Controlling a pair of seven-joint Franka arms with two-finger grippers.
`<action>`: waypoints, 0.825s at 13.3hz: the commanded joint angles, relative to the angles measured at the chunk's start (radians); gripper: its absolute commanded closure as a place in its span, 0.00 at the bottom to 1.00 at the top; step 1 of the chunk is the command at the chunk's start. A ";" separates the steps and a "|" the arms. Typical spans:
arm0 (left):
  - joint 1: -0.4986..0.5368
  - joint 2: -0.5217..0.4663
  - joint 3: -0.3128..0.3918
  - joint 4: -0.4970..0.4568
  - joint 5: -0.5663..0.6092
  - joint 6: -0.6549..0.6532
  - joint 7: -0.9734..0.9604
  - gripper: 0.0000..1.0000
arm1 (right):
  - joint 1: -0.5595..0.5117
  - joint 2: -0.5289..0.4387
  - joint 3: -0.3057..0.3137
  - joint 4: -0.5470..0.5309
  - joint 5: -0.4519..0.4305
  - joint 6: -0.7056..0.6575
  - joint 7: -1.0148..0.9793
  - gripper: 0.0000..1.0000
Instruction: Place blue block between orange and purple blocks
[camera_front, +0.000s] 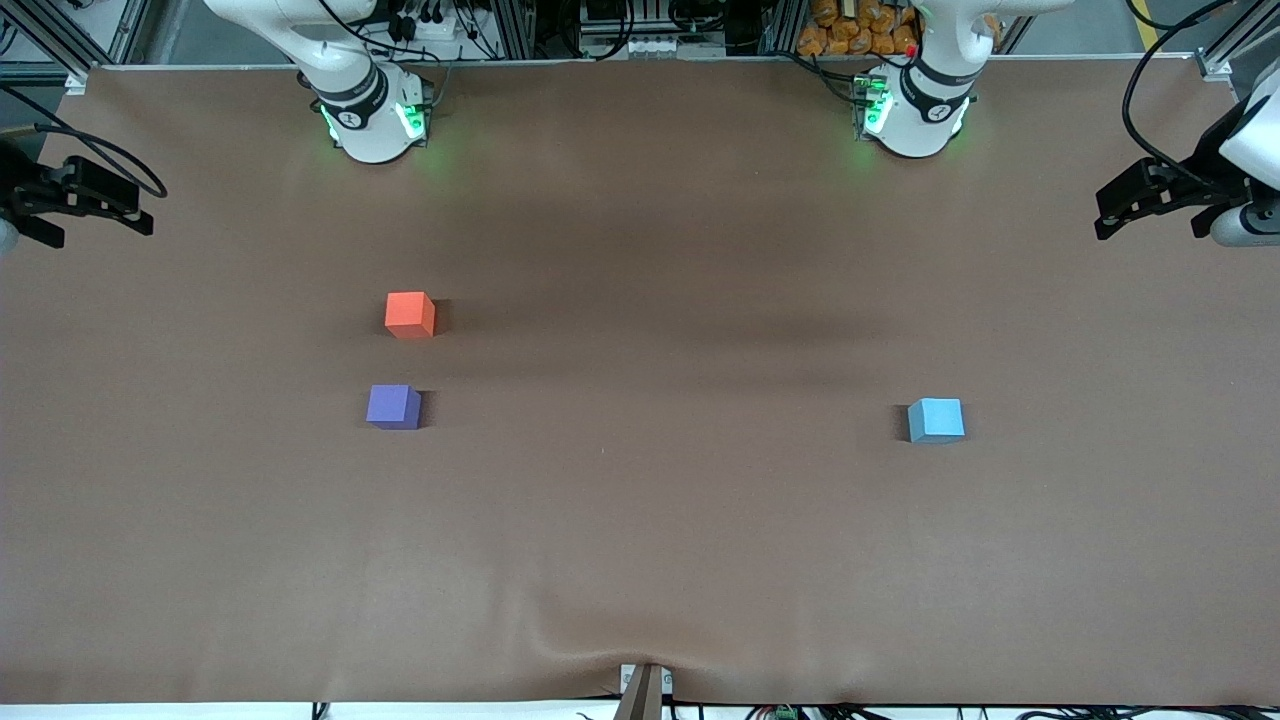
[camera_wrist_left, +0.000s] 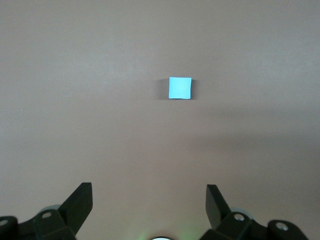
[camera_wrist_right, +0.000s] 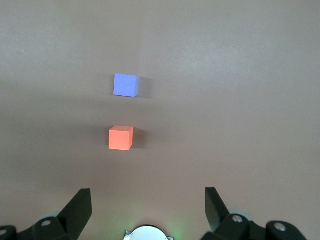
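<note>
Front view
Table (camera_front: 640, 560): covered in brown cloth, arm bases along the top edge.
Orange block (camera_front: 410, 314): toward the right arm's end of the table, resting flat.
Purple block (camera_front: 393, 407): at about 6 o'clock from the orange block, nearer to the front camera, a bare gap between the two.
Blue block (camera_front: 936, 420): at 3 o'clock from the purple block, well apart, toward the left arm's end of the table.
Arms: both wait, raised at their own ends.

Left wrist view
Left gripper (camera_wrist_left: 149, 202): released, fingers spread wide, holding nothing, up over bare cloth.
Blue block (camera_wrist_left: 180, 87): alone on the cloth, clear of the fingers.

Right wrist view
Right gripper (camera_wrist_right: 148, 206): released, fingers spread wide, holding nothing.
Orange block (camera_wrist_right: 120, 138): near the purple block (camera_wrist_right: 125, 85), apart, not touching.
</note>
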 joint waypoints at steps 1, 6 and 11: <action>-0.007 0.012 0.002 0.017 0.005 -0.011 -0.005 0.00 | 0.005 0.007 -0.010 0.015 0.014 -0.013 -0.007 0.00; -0.007 0.017 0.000 0.020 0.007 -0.004 -0.008 0.00 | 0.005 0.007 -0.016 0.015 0.014 -0.013 -0.007 0.00; -0.003 0.029 0.002 0.030 0.007 0.005 -0.008 0.00 | 0.006 0.007 -0.016 0.015 0.014 -0.013 -0.007 0.00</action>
